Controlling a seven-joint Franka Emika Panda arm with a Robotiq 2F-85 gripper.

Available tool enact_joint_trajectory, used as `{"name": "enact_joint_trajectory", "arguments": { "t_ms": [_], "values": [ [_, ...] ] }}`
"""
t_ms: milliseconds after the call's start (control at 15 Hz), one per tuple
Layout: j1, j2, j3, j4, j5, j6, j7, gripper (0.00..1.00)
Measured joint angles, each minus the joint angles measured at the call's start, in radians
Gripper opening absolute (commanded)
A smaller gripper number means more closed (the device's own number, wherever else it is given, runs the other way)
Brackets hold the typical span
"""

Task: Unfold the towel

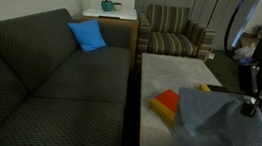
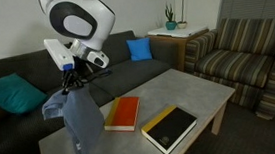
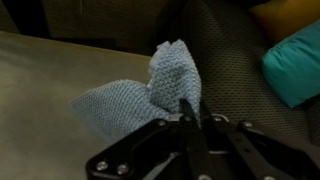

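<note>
One edge of the soft, wrinkled grey-blue cloth towel (image 2: 78,120) is clamped in the black gripper (image 2: 72,85) and held above the pale rectangular table (image 2: 195,97), presumably so its hanging weight opens the folds, while its lower part trails on the table beside the orange-and-yellow book (image 2: 123,112).

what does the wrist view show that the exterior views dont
Only the wrist view: the weave of the towel up close, bunched where the gripper pinches it. Only the exterior views: the orange book, the black book, the blue pillow and the striped armchair. Both: the towel held by the gripper, the table and the dark sofa.
</note>
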Motion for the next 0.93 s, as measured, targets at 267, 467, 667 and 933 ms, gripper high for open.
{"name": "enact_joint_trajectory", "arguments": {
  "t_ms": [267,467,667,933],
  "values": [
    [0.117,0.021,-0.135,0.06,-0.11,0.008,0.007,0.02],
    [0.166,0.057,-0.195,0.112,-0.184,0.041,0.009,0.02],
    [0.182,0.112,-0.209,0.162,-0.224,0.085,0.009,0.02],
    [0.215,0.185,-0.238,0.212,-0.278,0.212,0.026,0.02]
  ]
}}
